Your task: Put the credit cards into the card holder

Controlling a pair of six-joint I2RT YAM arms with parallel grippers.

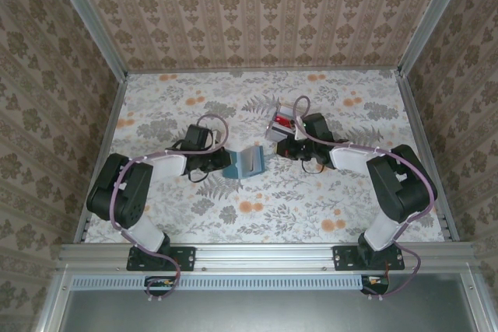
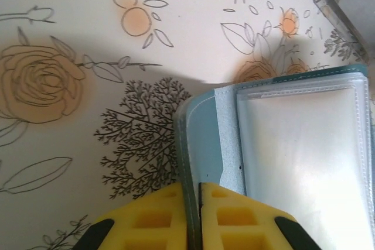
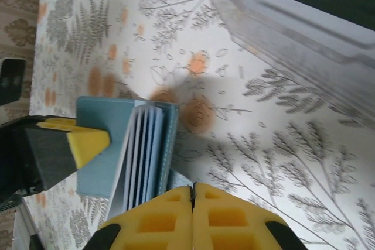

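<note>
The small teal folding card holder [image 2: 202,139] has a matt, finely grained, stitched cover that looks like leather. Its clear plastic sleeves [image 2: 299,156] are smooth and glossy. The floral-printed table [image 2: 88,27] looks smooth and matt. The left jaws' yellow pads [image 2: 152,223] look matt and moulded. The far transparent plastic box [image 3: 293,33] is glossy.

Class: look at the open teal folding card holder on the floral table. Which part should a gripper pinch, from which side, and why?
Pinch the teal folding card holder by its outer cover's free edge, coming from the left arm's side, as the left gripper does. It is opened like a book, so that thin cover offers two opposing faces, probably leaving the clear plastic sleeves free for loading.
</note>
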